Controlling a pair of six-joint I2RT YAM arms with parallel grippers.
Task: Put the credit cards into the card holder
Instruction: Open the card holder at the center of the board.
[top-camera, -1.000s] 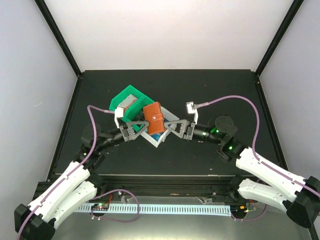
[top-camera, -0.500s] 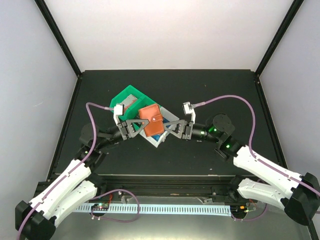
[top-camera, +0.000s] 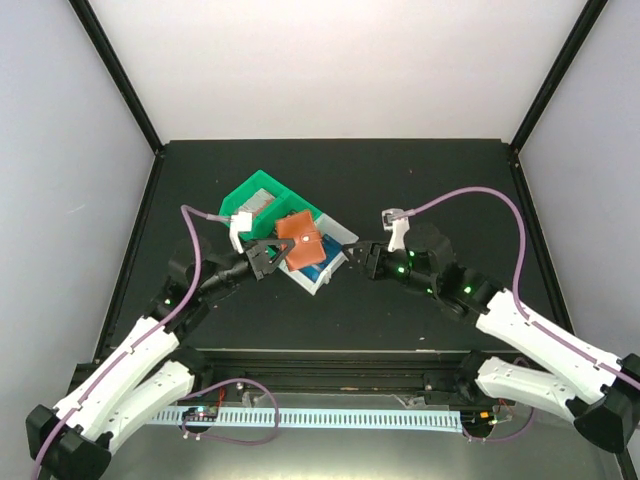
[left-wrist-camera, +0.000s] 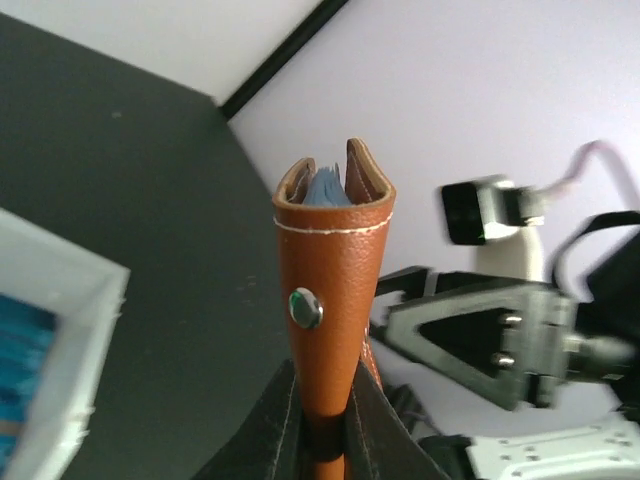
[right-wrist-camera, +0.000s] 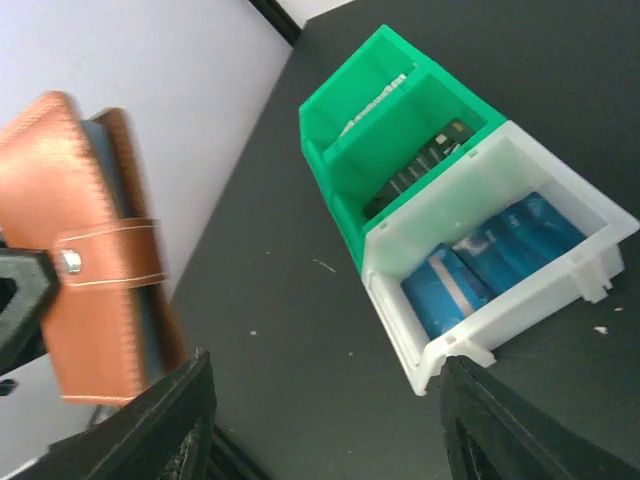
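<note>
Jaws on our left gripper (left-wrist-camera: 322, 430) are pressed together on the lower edge of the small brown leather-look folding card holder (left-wrist-camera: 331, 280). They hold it upright in the air, over the far-left part of the white open plastic bin (right-wrist-camera: 520, 160). A blue sliver shows between its covers; we cannot tell whether it is a card. Our right gripper (right-wrist-camera: 330, 375) sits just right of the white bin with its jaws spread and nothing between them.

The thin blue plastic credit cards (right-wrist-camera: 490, 262) lie inside the white bin, which stands on the black desk (top-camera: 420, 170) and touches the green plastic bin (right-wrist-camera: 395, 120) on its far side.

We judge the step in hand to be fetching a card. To do it well, we lower the right jaws into the white bin away from its walls and pinch one card only, by a short edge. We hold the card holder steady, its open edge turned towards the right of the white bin, and feed the card in straight.
</note>
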